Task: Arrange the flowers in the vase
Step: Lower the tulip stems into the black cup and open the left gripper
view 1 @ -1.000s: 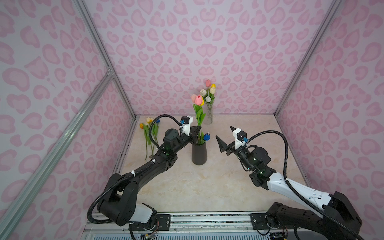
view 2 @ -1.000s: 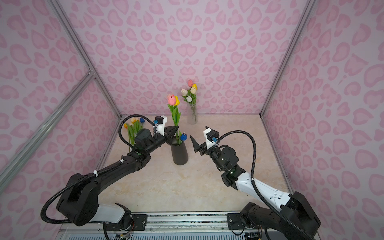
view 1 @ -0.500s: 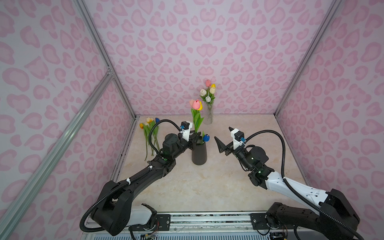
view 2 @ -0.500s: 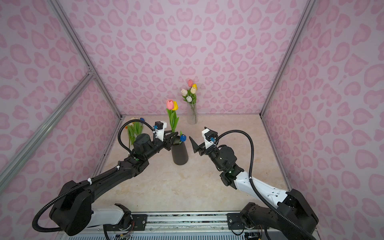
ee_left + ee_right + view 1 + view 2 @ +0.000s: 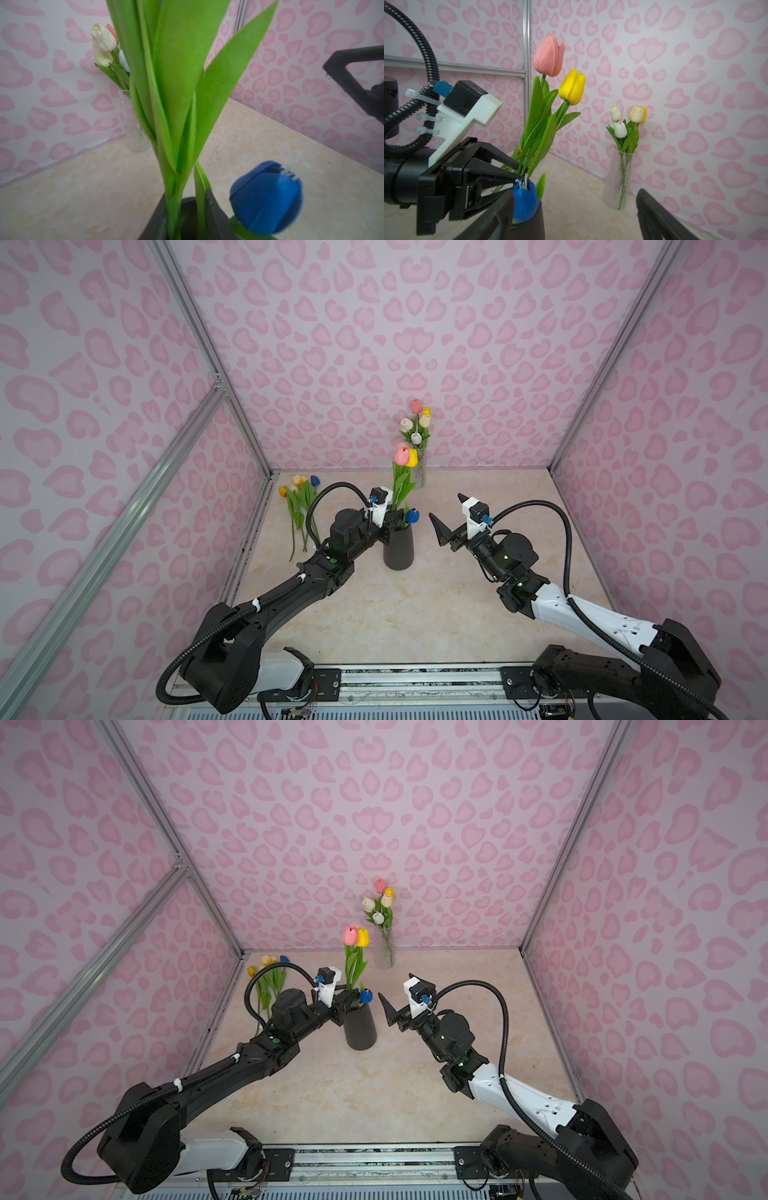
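Note:
A black vase stands mid-table and holds a pink tulip, a yellow tulip and a short blue tulip that leans over its rim. My left gripper is at the vase's mouth. Its jaws are slightly open, and the green stems stand loosely between them. My right gripper hovers just right of the vase, wide open and empty. Three loose flowers lie on the table by the left wall.
A clear glass vase with several tulips stands against the back wall, behind the black vase. Pink patterned walls close in the table on three sides. An aluminium rail runs along the left wall.
My left gripper came down with the pink and yellow tulips, sinking their stems deeper into the black vase, then opened off them. The right gripper shifted only slightly.

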### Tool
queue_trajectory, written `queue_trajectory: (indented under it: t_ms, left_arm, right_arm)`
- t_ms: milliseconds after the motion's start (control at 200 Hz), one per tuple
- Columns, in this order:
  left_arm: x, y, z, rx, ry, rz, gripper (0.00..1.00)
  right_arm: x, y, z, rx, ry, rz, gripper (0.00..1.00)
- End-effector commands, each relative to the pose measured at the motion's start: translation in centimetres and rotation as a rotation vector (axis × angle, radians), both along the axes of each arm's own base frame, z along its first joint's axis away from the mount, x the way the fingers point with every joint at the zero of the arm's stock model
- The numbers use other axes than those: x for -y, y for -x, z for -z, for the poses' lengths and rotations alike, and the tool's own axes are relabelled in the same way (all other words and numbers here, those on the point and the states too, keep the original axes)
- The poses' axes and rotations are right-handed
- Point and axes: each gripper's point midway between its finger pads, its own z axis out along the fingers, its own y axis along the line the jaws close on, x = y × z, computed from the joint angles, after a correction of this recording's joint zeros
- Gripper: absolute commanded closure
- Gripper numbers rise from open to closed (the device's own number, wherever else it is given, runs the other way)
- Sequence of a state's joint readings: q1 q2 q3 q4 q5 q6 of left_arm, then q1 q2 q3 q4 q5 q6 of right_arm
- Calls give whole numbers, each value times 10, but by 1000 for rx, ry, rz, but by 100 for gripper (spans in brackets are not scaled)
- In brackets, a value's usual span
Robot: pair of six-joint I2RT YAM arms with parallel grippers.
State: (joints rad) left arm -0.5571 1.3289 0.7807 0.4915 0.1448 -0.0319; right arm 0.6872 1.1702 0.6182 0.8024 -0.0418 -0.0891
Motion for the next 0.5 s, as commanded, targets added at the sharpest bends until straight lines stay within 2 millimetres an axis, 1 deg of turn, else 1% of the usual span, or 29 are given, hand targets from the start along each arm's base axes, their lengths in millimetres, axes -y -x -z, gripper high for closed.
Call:
queue_trajectory:
  t_ms: [0,40,145,200,235,305,365,495]
  left_arm:
    - [-7,-2,-3,30,-26,-33,66]
    - [-7,-1,-4,37,-31,-33,65]
    - [-10,-3,-3,36,-53,-56,65]
    - [-9,-1,-2,42,-80,-43,73]
    - [-8,-1,-2,40,-94,-47,74]
    - [-7,-1,0,36,-127,-42,69]
    - [-5,1,2,51,-155,-47,68]
    - [-8,4,-1,51,-131,-58,66]
  right_arm:
    - [-1,2,-8,30,-18,-11,9]
    - [-1,2,-9,31,-19,-11,9]
    - [-2,1,-7,26,-15,-10,9]
    - [-2,1,-6,25,-13,-8,9]
    - [-2,1,-7,26,-12,-9,9]
    - [-2,1,-6,26,-7,-7,9]
    - [-1,1,-6,27,-7,-5,9]
    - [-2,0,-5,23,-7,-8,9]
